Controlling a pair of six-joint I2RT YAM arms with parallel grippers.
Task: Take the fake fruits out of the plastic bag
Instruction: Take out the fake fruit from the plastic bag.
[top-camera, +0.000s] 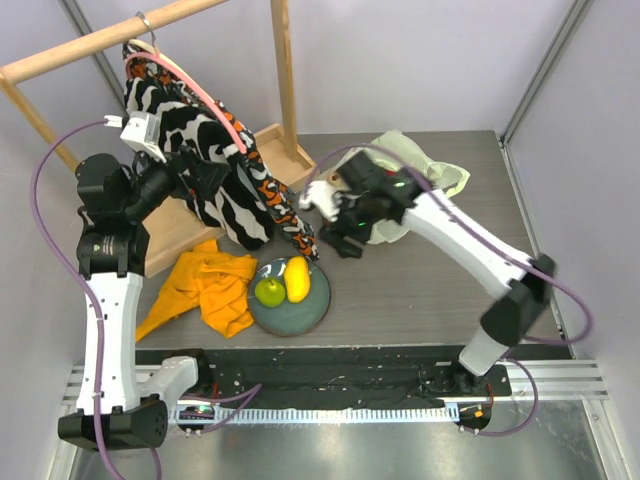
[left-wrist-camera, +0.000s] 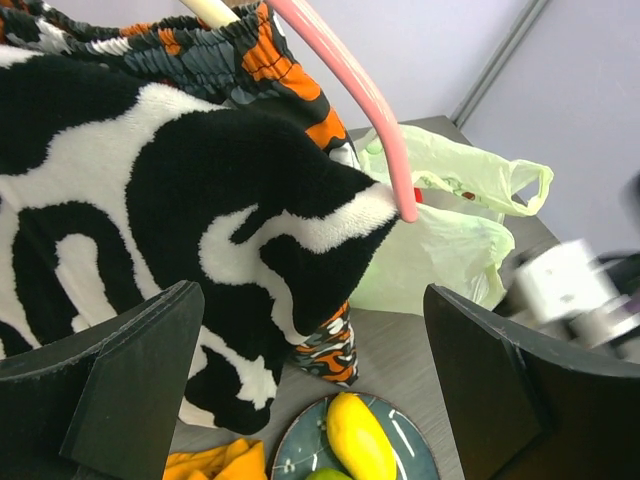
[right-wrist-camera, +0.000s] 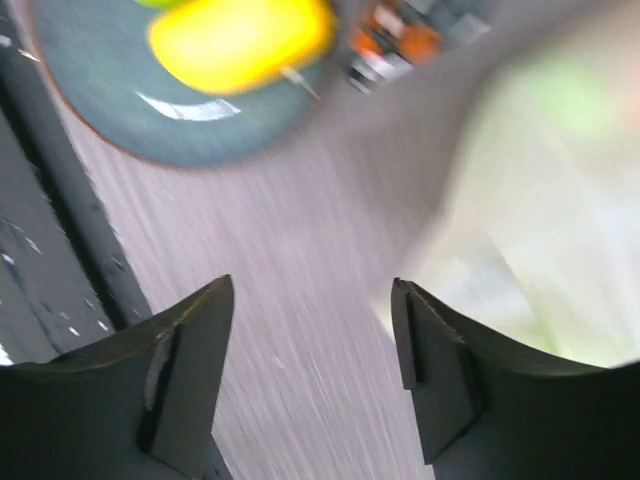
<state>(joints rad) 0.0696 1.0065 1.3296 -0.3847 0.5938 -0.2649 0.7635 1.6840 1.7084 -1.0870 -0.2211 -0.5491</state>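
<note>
Gap between pale-green plastic bag (top-camera: 405, 150) and grey-blue round plate (top-camera: 318, 300).
Right gripper (right-wrist-camera: 312, 292) above, fingers wide, empty; left gripper (left-wrist-camera: 312, 295) too.

Grey table (top-camera: 430, 290) — on it plastic bag (top-camera: 400, 148), plate (top-camera: 316, 305), orange cloth (top-camera: 215, 285), wooden rack base (top-camera: 285, 150).

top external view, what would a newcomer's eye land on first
The zebra-striped fleece hanging from the wooden rack at back left dominates. Next, the yellow mango and green apple on the grey-blue plate at front centre, beside an orange cloth. The right gripper, open, hovers by the pale-green plastic bag.
</note>
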